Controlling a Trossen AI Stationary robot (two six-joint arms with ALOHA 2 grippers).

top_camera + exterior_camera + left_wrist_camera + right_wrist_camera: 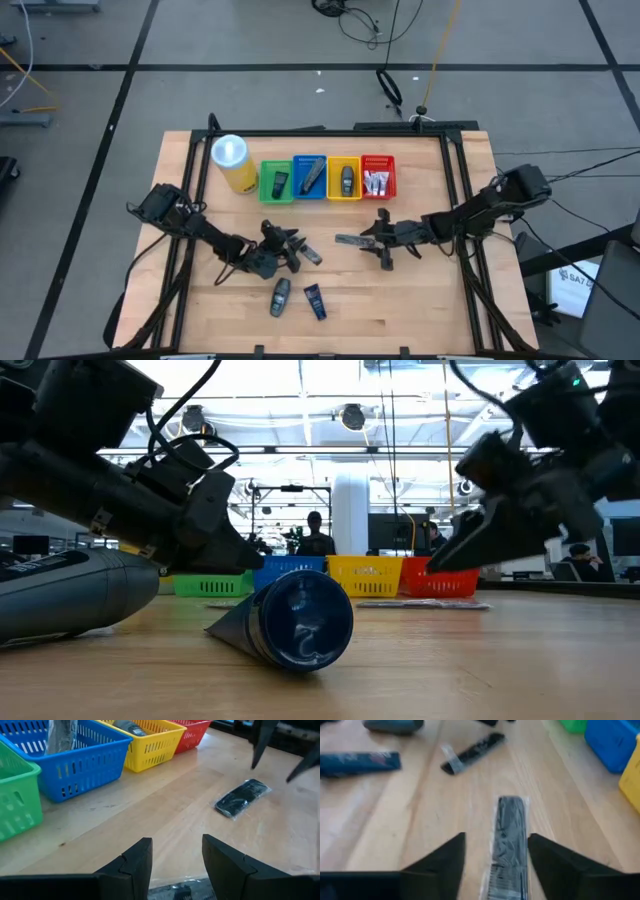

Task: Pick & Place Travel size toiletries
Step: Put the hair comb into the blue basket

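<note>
A flat sachet with a dark comb [510,830] lies on the wooden table [420,300], right of the middle. My right gripper [496,836] is open, slanting down from the table's right side, with one finger on either side of the sachet's near end and a gap at both. My left gripper [176,842] is open low over the table left of the middle, nothing between its fingertips. A second sachet [308,255] lies flat just by its fingers. A dark grey oval stick [280,297] and a dark blue tube [315,300] lie nearer the front edge.
Green [277,182], blue [310,177], yellow [344,178] and red [377,176] baskets stand in a row at the back, each with toiletries inside. A tall yellow canister [232,160] with a white lid stands left of them. Bare wood shows at the front right.
</note>
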